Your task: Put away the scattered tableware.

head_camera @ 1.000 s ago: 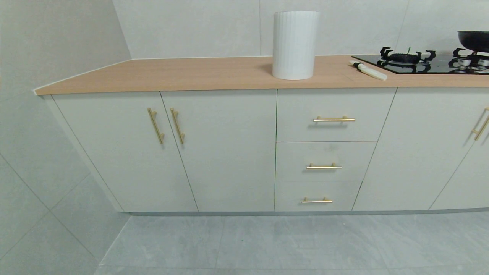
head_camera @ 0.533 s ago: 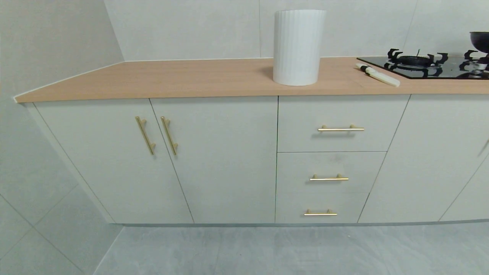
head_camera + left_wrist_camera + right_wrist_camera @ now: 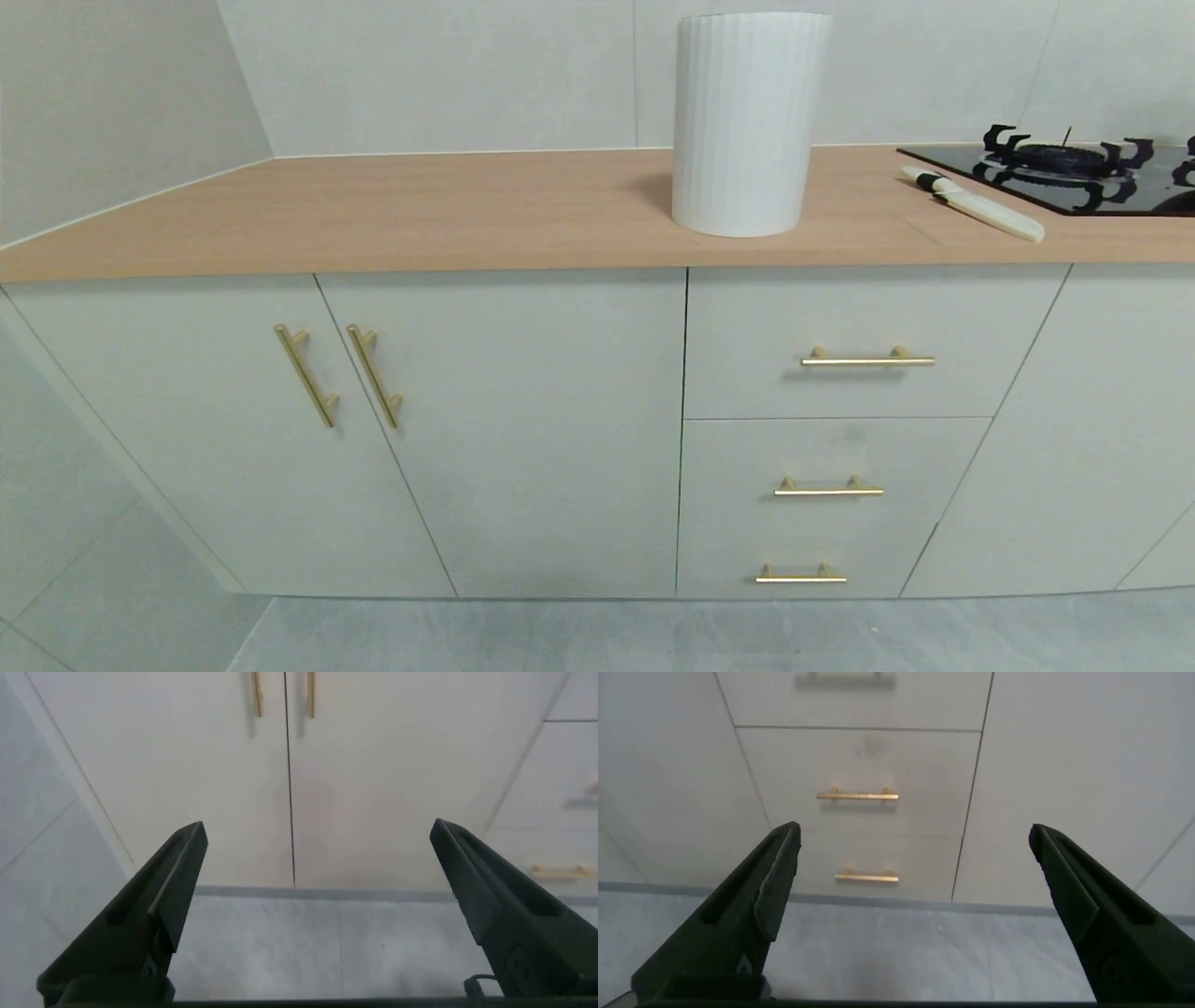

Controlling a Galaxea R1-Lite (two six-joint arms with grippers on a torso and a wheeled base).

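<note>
The left jaws stand spread wide, nothing between them, their dark fingers [image 3: 159,905] hanging low before the double cabinet doors [image 3: 374,775] and above the grey floor [image 3: 299,943]; the seam between the two doors runs up between the fingers, with two gold door handles [image 3: 257,691] at its upper end. The right jaws are likewise wide apart and hold nothing; their fingers [image 3: 757,905] frame the stack of drawers [image 3: 859,765], whose middle drawer handle [image 3: 857,795] and bottom drawer handle [image 3: 867,877] lie between them.

In the head view the same pale cabinet front shows three drawers with horizontal gold bars, the top drawer [image 3: 868,317] just under the wooden tabletop [image 3: 420,210]; all drawers and doors are closed. On the tabletop, above the drawers, stands a tall white ribbed cylinder [image 3: 742,121], upright; what it holds cannot be seen. The knife [image 3: 971,203], pale with a dark band near one end, lies flat on the tabletop between the cylinder and the black gas hob [image 3: 1074,173], just beside the hob's glass edge and well apart from both jaws; grey wall tiles [image 3: 448,75] rise behind.
</note>
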